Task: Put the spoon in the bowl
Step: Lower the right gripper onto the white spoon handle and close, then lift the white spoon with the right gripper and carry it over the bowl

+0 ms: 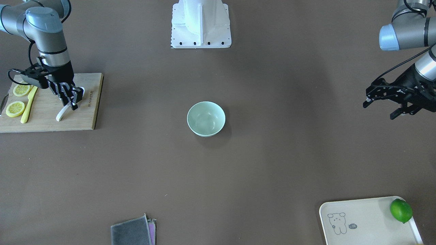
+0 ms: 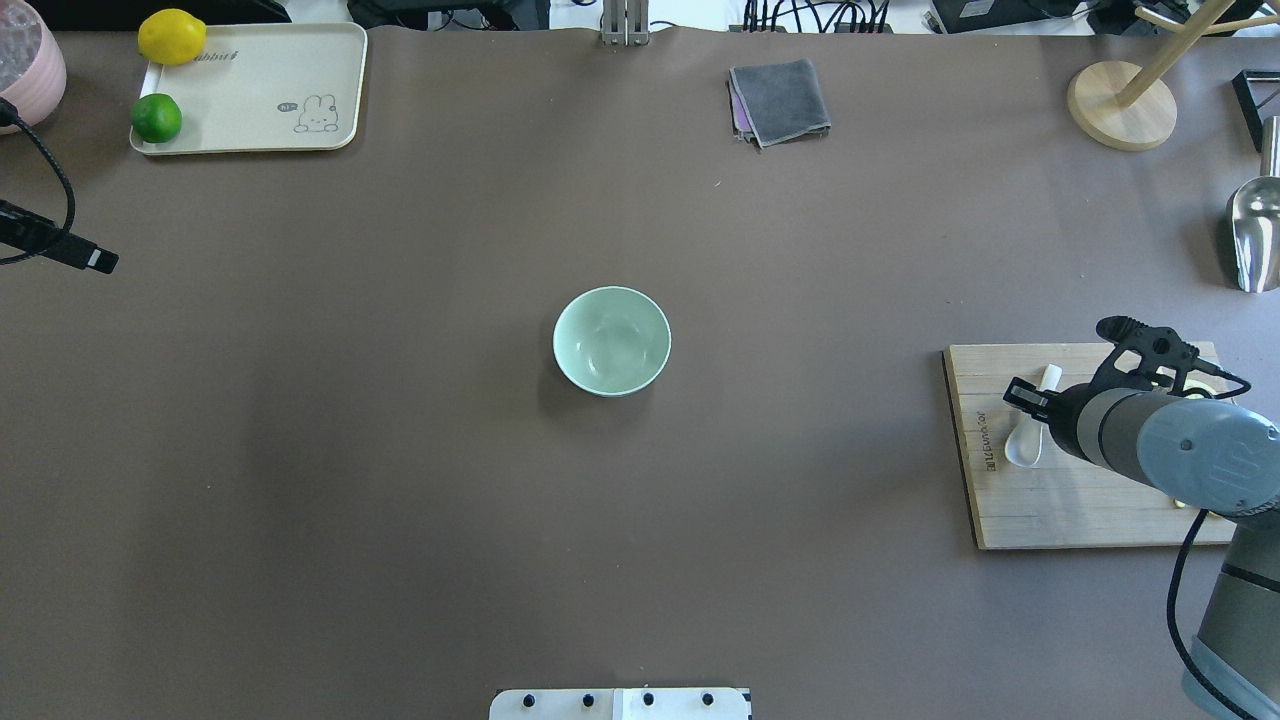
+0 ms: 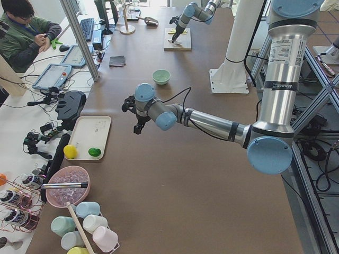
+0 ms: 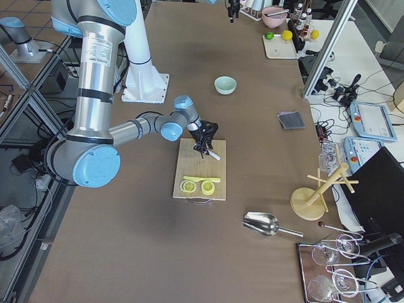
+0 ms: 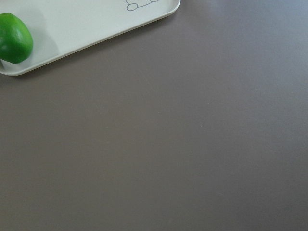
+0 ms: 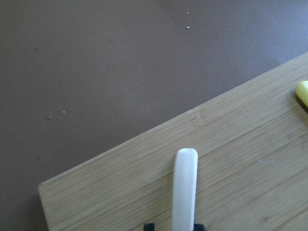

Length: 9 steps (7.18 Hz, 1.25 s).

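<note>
The white spoon point(image 1: 63, 114) lies on the wooden cutting board point(image 1: 44, 120) at the table's right end; it also shows in the overhead view point(image 2: 1025, 445). My right gripper point(image 1: 73, 101) is down on it, closing on the spoon's handle point(image 6: 185, 187), with its fingertips point(image 6: 149, 225) close on either side. The spoon stays low at the board. The pale mint-green bowl point(image 1: 206, 119) stands empty at mid-table, far from both grippers. My left gripper point(image 1: 379, 109) hangs open and empty above the table's left side.
Two lemon slices point(image 1: 15, 109) and a yellow knife point(image 1: 29, 103) lie on the board beside the spoon. A cream tray point(image 2: 250, 100) with a lime point(image 2: 156, 118) and a lemon point(image 2: 172, 37) sits far left. A grey cloth point(image 2: 780, 100), a metal scoop point(image 2: 1255, 235) and a wooden stand point(image 2: 1120, 105) lie beyond.
</note>
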Available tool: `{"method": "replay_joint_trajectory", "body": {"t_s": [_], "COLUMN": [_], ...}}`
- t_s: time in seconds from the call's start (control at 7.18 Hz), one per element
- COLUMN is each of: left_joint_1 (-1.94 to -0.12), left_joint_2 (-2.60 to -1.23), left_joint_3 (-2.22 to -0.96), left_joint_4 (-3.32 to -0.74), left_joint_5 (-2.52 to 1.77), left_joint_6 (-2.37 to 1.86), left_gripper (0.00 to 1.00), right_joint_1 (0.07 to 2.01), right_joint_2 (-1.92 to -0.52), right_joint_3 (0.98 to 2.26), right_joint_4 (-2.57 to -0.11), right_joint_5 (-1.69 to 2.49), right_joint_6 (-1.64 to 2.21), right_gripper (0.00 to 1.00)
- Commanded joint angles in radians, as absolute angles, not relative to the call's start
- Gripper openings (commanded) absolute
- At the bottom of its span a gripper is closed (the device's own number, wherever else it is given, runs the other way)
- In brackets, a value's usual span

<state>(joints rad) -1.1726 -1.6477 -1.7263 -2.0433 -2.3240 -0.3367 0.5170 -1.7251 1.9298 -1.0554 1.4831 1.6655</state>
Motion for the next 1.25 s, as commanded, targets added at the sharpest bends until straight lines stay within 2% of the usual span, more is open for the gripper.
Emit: {"method": "replay_joint_trajectory", "body": {"t_s": [0.0,0.42,0.84,1.11], "left_joint_1": [-1.172,-1.170,-1.169,-1.167], "left_joint_2": [-1.649,-1.649,-1.651,-1.651], "left_joint_3": [-1.726,-1.726,-1.724,-1.724], "left_joint_4": [-2.043,-2.043,-2.043,-2.043], "left_joint_5": [-2.324,-2.324,-2.324,-2.326], "left_joint_6": [-0.341,-0.345,-0.347,-0.348], "left_gripper": [0.99,0.99,0.99,0.99], "right_joint_1": [0.517,0.518,0.485,0.459], "right_joint_2": [-1.718,-1.666,-1.290,-1.098], "right_joint_3": [1.933,2.008,2.005,1.939], "right_joint_4": [-1.057,-1.093,-1.528,-1.652], "right_joint_5": [1.483,1.489,1.485,1.482], "right_joint_6": [1.674,1.692,1.923,2.032], "right_gripper": [0.00,0.00,0.00,0.00]}}
